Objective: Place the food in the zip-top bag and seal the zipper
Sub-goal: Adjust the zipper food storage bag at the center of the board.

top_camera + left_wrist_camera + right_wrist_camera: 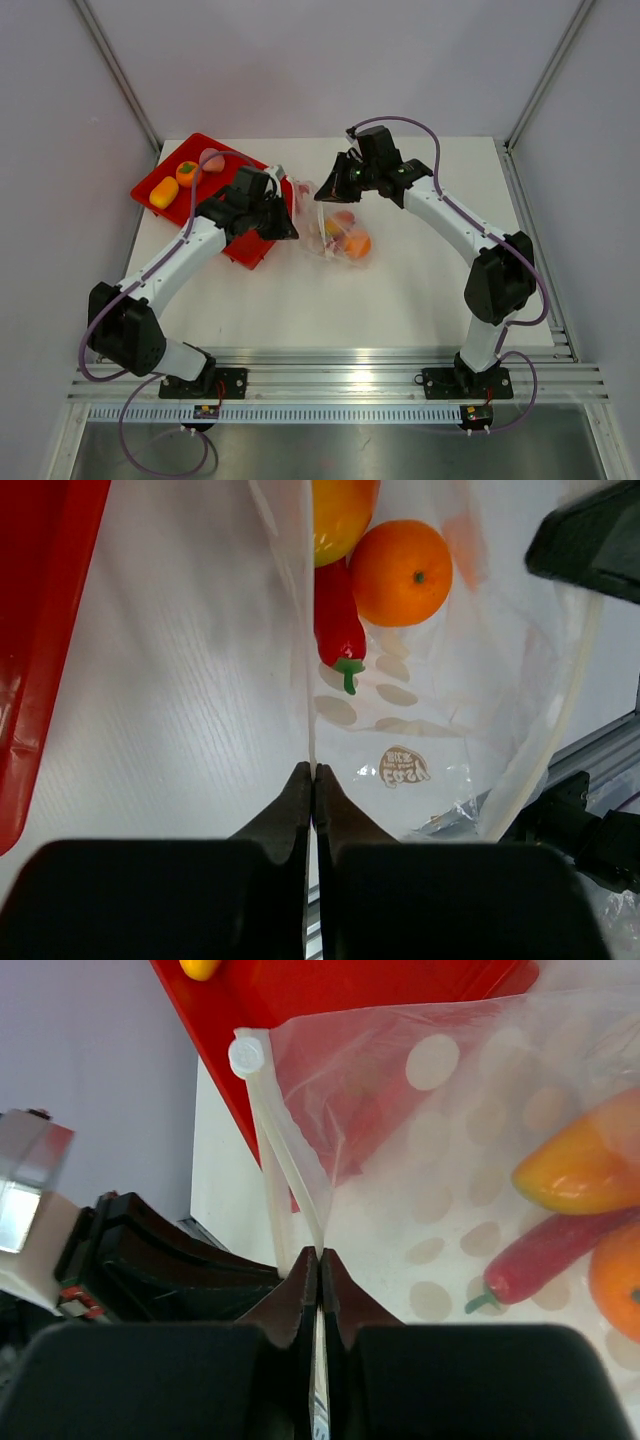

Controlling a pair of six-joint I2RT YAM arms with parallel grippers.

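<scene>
Both hands are pressed shut on the zip-top bag [318, 212], which is held up by its mouth above the desk [400, 300]. The left hand [312, 772] pinches the bag's film edge on the side facing the red tray [148, 186]. The right hand [318, 1256] pinches the bag's mouth edge, where the white zipper [275, 1155] strip runs down into its fingertips; can't tell if the seal is pressed closed. Inside the bag are an orange ball [400, 572], a red pepper [337, 620] and a yellow-orange piece [340, 515], bunched at the end away from the left hand. Outside the bag, in the tray just beside it, are a second orange ball [187, 173], a pink ball [212, 160] and a yellow piece [164, 192]. The two hands sit close together over the bag's tray-side end.
</scene>
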